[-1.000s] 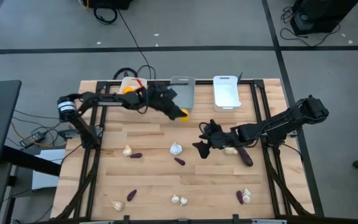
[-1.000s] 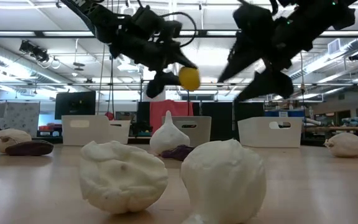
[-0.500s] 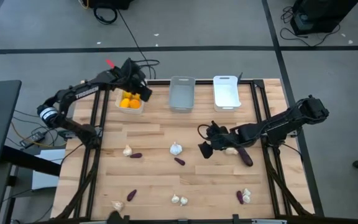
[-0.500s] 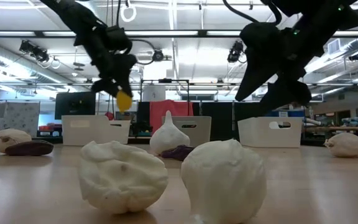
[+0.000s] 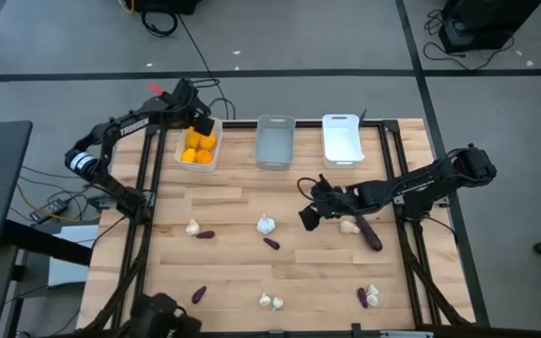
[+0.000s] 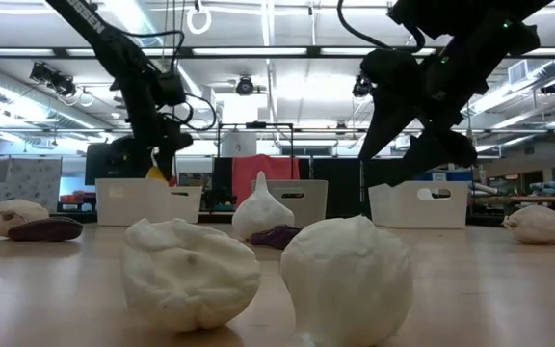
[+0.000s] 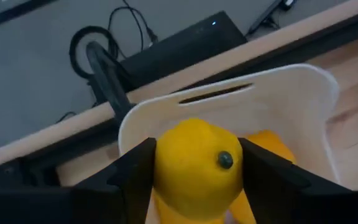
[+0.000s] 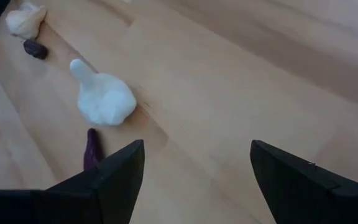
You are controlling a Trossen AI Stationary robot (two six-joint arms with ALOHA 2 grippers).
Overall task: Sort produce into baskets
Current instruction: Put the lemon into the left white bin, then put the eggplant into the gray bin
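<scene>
- Yellow fruit (image 7: 194, 165) sat gripped between the left end effector's (image 5: 198, 124) fingers, over the white basket (image 5: 199, 163) at the high view's upper left, which already held orange fruits.
- Judged step: dropping it in; next, the fingers needed to part.
- Right end effector (image 5: 310, 212) hovered open at centre-right, near a garlic bulb (image 5: 265, 223) and a purple piece (image 5: 270, 243).
- Nothing blocked the basket.

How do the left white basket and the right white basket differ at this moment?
The left white basket holds several orange-yellow fruits; the right white basket shows nothing inside. The left tool is above the left basket with a yellow fruit between its fingers; no tool is over the right basket. Both are small rounded rectangular bins along the table's far edge.
</scene>
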